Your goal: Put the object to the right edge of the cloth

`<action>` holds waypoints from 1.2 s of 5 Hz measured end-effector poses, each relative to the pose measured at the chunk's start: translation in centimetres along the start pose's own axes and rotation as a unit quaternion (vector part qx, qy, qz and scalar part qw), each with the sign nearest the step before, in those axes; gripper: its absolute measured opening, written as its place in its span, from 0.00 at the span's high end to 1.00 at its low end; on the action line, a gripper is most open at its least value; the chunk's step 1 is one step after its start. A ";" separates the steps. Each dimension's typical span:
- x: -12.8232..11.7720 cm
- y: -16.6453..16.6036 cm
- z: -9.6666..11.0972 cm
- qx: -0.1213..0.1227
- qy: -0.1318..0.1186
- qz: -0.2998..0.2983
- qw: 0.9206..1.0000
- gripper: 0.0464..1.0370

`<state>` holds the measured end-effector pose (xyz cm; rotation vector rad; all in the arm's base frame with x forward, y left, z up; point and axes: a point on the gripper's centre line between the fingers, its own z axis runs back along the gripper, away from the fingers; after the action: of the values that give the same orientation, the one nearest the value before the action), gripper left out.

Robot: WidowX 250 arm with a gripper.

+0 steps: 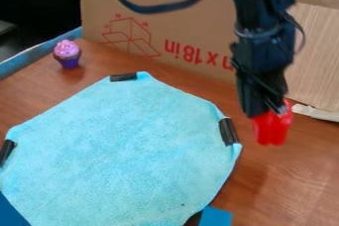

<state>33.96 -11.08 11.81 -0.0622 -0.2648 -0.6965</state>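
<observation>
the red object (272,130) hangs between the fingers (254,106), mostly below their tips.

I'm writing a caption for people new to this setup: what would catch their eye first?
Probably the big turquoise cloth, spread over the brown table with black strips at its edges. Next, the bright red object at the black end effector, just off the cloth's right side in the picture. Then the small pink-and-purple cupcake, upright beyond the cloth at upper left.
</observation>
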 end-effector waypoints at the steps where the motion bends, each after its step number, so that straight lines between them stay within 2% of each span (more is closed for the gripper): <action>1: -1.1 1.8 2.2 0.004 -0.004 0.031 0.999 0.97; 2: -2.1 2.6 3.6 0.010 0.040 0.058 0.997 0.97; 3: -4.2 4.3 3.2 0.017 0.062 0.091 0.994 0.97; 5: -6.1 6.3 2.3 0.032 0.069 0.112 0.991 0.97; 6: -7.3 7.4 1.2 0.035 0.083 0.124 0.988 0.97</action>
<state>33.01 -0.67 11.28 0.0295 -0.1187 -0.4421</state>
